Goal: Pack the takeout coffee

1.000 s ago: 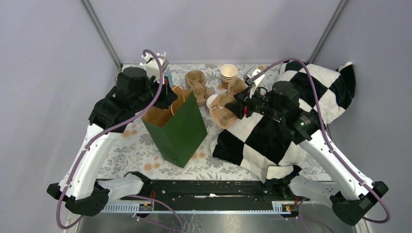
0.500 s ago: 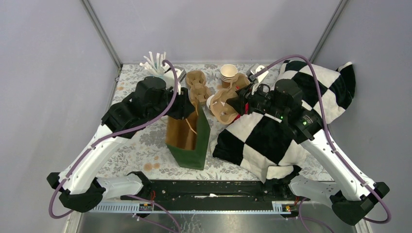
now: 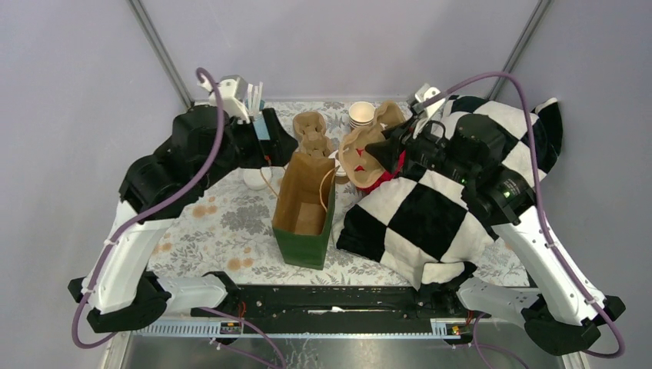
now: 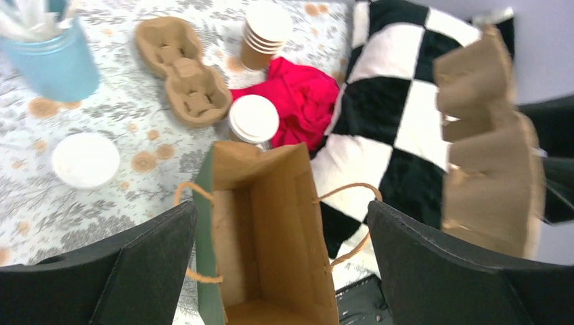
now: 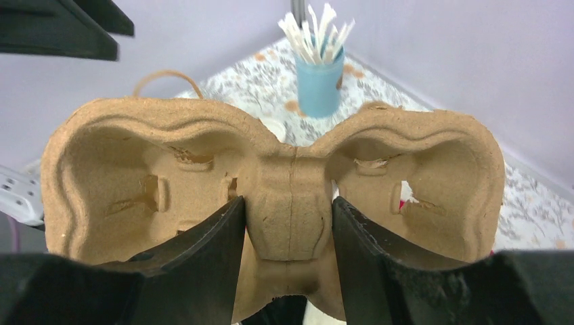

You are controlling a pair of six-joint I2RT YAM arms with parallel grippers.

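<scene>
The takeout coffee [image 4: 254, 118], a brown paper cup with a white lid, stands on the table just behind the green paper bag [image 3: 304, 211] [image 4: 271, 230]. The bag is upright with its mouth open. My left gripper [image 3: 281, 146] [image 4: 281, 271] hovers open above the bag's mouth, its fingers [image 4: 101, 271] wide apart and clear of the twine handles. My right gripper [image 3: 388, 150] [image 5: 290, 237] is shut on the middle ridge of a pulp cup carrier [image 3: 367, 150] [image 5: 291, 176], which it holds in the air right of the bag.
A second pulp carrier [image 3: 311, 132] [image 4: 183, 71] lies at the back, beside a stack of lidless cups [image 3: 361, 114] [image 4: 266, 34]. A blue cup of stirrers [image 4: 57, 57] [image 5: 319, 81] stands back left, a loose white lid [image 4: 85, 159] nearer. A red cloth [image 4: 301, 101] and a checkered cloth [image 3: 438, 207] cover the right.
My left gripper stood the bag upright, opened and let it go, then drew back above it. My right gripper lifted the carrier higher.
</scene>
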